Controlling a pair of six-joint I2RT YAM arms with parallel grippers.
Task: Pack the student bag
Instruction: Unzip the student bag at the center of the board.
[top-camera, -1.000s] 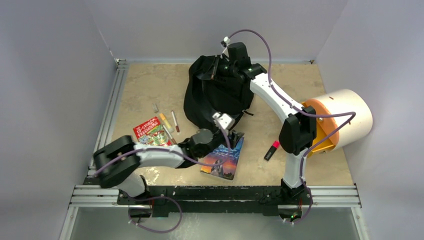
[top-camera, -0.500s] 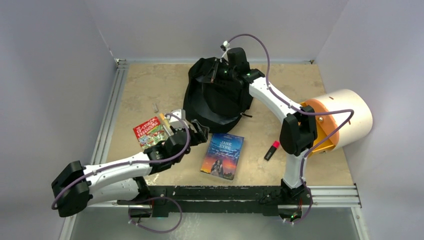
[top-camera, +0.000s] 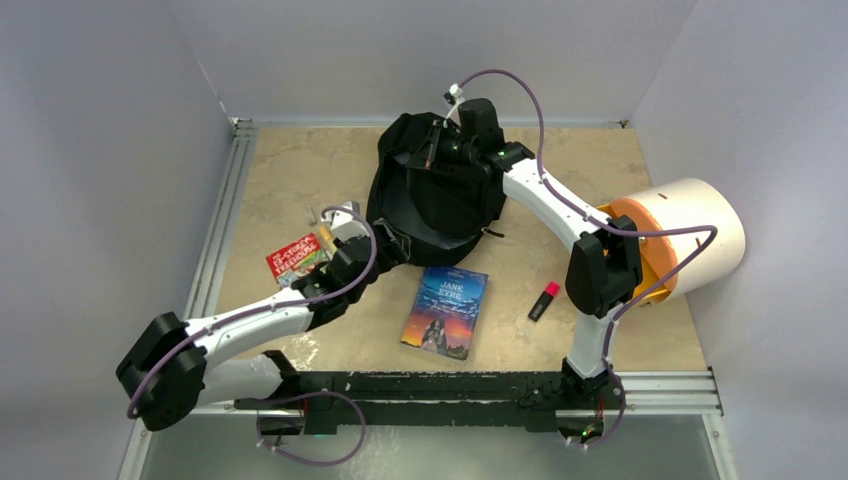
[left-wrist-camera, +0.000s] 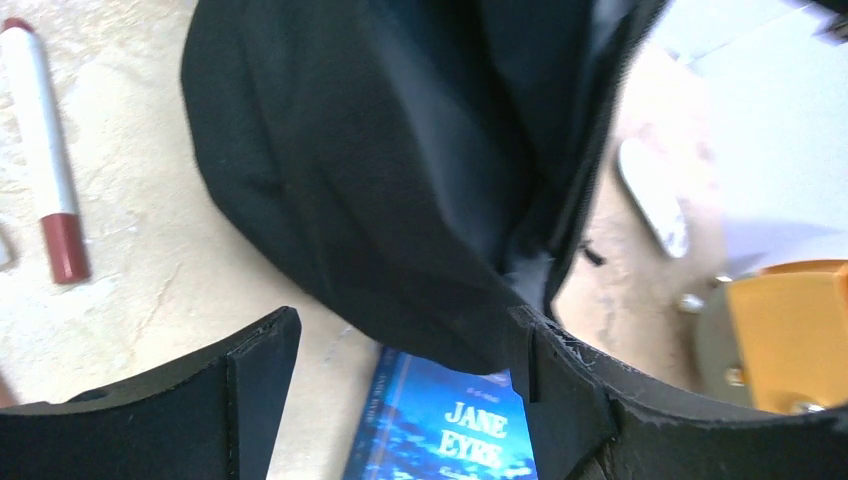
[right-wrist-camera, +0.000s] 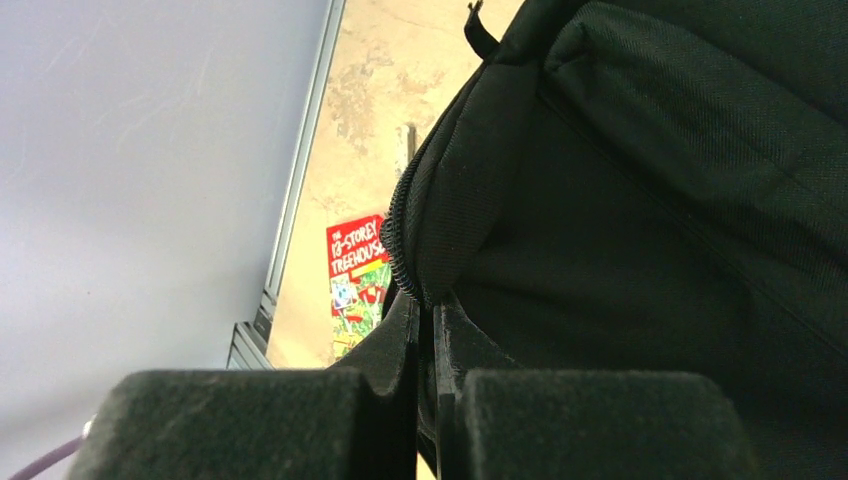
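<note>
Our right gripper (right-wrist-camera: 428, 322) is clenched on the zippered rim of the student bag (right-wrist-camera: 660, 180), holding the mouth up. Our left gripper (left-wrist-camera: 400, 400) stands released, jaws wide and gripping nothing, with the bag's lower edge sagging just above the gap.

In the overhead view the bag lies in the upper middle of the frame, with the Jane Eyre book (top-camera: 446, 311) just below it. We judge this to be the step of holding the bag open while the free arm goes for its near rim. Next it must close on that rim.

The left wrist view shows a red-capped marker (left-wrist-camera: 45, 150) at upper left. The right wrist view shows the pinch on the rim. Only overhead do we see the red highlighter (top-camera: 543, 301), lower right of the bag.
</note>
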